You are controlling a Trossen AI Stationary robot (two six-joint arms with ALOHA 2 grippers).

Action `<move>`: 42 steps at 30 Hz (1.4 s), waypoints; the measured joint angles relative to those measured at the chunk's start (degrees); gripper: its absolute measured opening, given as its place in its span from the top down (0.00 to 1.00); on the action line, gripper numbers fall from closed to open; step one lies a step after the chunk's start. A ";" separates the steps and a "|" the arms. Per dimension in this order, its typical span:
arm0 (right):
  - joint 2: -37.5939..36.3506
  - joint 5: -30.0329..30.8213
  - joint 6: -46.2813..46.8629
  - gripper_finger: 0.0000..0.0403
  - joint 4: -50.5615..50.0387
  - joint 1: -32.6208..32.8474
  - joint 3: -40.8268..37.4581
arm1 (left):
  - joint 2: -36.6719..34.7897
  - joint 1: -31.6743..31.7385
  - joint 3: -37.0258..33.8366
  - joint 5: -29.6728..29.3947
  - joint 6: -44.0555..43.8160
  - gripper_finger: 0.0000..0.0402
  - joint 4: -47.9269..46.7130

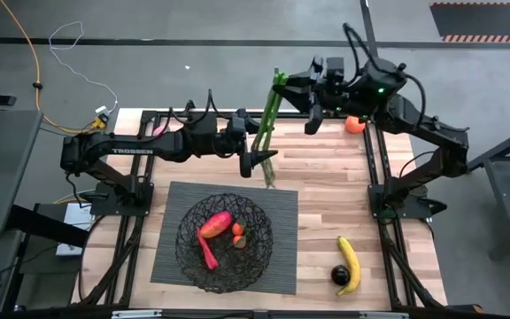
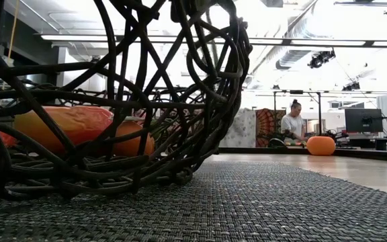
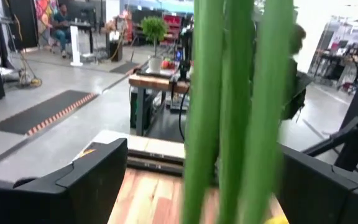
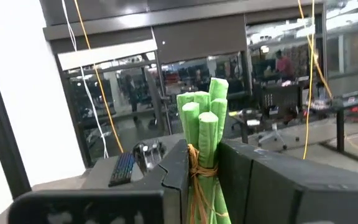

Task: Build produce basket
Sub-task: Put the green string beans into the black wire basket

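Beans (image 1: 269,124) clamped in right tool (image 1: 283,81), left tool (image 1: 260,159) wide around them.

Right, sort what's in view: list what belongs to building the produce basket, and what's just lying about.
Belongs to the job:
- basket, already holding a peach, a red pepper and small orange pieces
- green beans, gripped by the right gripper, between the left gripper's open fingers
- orange
- banana
- dark round fruit

Just lying about:
- ribbed mat
- yellow cable

2 matte-black jointed arms, white TROSSEN lettering on the left arm (image 1: 140,151) (green light on the right arm (image 1: 388,97)).
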 joint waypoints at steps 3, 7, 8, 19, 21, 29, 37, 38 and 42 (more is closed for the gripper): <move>-0.02 0.20 -0.35 0.89 -1.51 0.00 2.50 | 0.02 0.00 0.00 0.08 -0.01 0.12 -0.94; -0.07 0.22 -1.30 0.89 -2.03 0.00 4.59 | 0.02 0.00 0.00 0.35 0.00 0.12 -0.92; -0.07 0.22 -1.31 0.89 -2.03 0.00 4.90 | 0.01 0.00 0.00 -0.08 -0.01 0.12 -0.68; 0.05 0.22 -0.75 0.89 -1.89 0.08 5.56 | 3.46 -0.72 0.04 0.05 0.44 0.12 6.98; 0.11 0.24 -0.24 0.89 -1.90 0.13 5.55 | 4.65 -0.98 0.04 -0.08 0.44 0.12 6.53; 0.04 0.22 -0.06 0.89 -1.61 0.13 5.56 | 5.55 -0.96 0.00 -0.87 0.44 0.12 6.12; 0.02 0.24 -0.22 0.89 -0.37 0.13 5.56 | 5.55 -1.01 0.00 -0.87 0.44 0.17 4.45; 0.02 0.24 -0.22 0.89 -0.15 0.13 5.56 | 5.55 -1.01 0.00 -0.87 0.44 0.18 4.41; 0.02 0.26 -0.24 0.89 0.15 0.13 5.56 | 5.55 -1.01 0.00 -1.94 0.44 0.22 4.87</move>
